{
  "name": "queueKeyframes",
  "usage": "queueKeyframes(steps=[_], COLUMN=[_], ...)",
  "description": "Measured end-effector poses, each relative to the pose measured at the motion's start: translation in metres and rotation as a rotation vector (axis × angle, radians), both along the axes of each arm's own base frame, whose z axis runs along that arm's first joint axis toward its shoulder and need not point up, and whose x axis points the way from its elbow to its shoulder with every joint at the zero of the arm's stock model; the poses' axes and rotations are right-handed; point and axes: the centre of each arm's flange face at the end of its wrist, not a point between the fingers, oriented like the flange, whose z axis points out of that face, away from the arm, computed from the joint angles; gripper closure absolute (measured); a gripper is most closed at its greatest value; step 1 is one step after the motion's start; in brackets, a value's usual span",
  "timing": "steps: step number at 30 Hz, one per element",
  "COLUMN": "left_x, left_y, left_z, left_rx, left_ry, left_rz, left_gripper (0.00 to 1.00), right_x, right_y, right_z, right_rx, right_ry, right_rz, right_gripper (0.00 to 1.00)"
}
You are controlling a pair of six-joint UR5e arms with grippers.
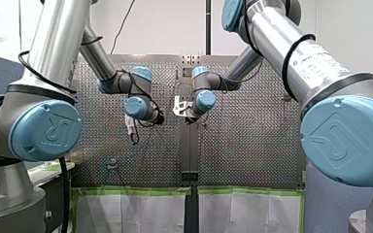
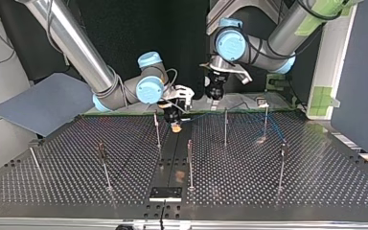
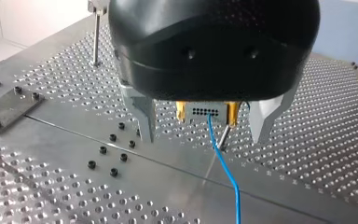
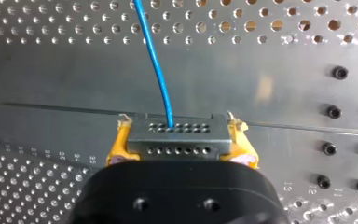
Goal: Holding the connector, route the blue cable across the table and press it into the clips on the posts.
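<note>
My right gripper [image 4: 179, 133] is shut on the grey connector [image 4: 177, 140], with a yellow pad on each side of it. The blue cable [image 4: 156, 60] leaves the connector's face and runs away over the perforated table. My left gripper [image 3: 204, 137] is open, its two metal fingers [image 3: 144, 119] standing wide apart above the plate. Beyond them shows the connector [image 3: 207, 112] in the yellow pads, and the blue cable [image 3: 226, 168] passes between the metal fingers without touching them. In the top view my right gripper [image 2: 174, 125] hovers just above the table's middle strip, with my left gripper [image 2: 215, 93] behind it.
Several thin posts with clips stand on the table, among them one [image 2: 157, 129] beside my right gripper, one [image 2: 225, 127] to its right and one [image 2: 189, 163] nearer the camera. Black screws [image 3: 114, 154] stud the smooth middle strip.
</note>
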Motion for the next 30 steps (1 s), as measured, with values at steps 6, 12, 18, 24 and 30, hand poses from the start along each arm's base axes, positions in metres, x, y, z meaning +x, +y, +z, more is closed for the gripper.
queueKeyframes(steps=[6,12,18,24,30], left_x=[0.017,0.033,0.043,0.057,0.073], left_y=[-0.008,-0.018,-0.023,-0.023,-0.026], left_z=[-0.007,-0.016,-0.033,-0.039,-0.040], left_rx=[-0.017,-0.019,-0.015,-0.040,-0.055], left_ry=[0.009,0.021,0.031,0.031,0.024], left_rz=[0.015,0.014,0.027,0.047,0.060], left_gripper=[0.01,0.01,0.01,0.01,0.01], right_x=[-0.001,-0.001,-0.001,-0.001,0.000], right_y=[-0.001,-0.002,-0.002,-0.002,-0.002], right_z=[0.001,0.001,0.002,0.002,0.001], right_rx=[-0.002,-0.002,-0.003,-0.004,0.000], right_ry=[-0.001,-0.003,-0.004,-0.005,-0.007], right_rz=[-0.001,-0.003,-0.004,-0.004,0.008], right_gripper=[1.00,1.00,1.00,1.00,1.00])
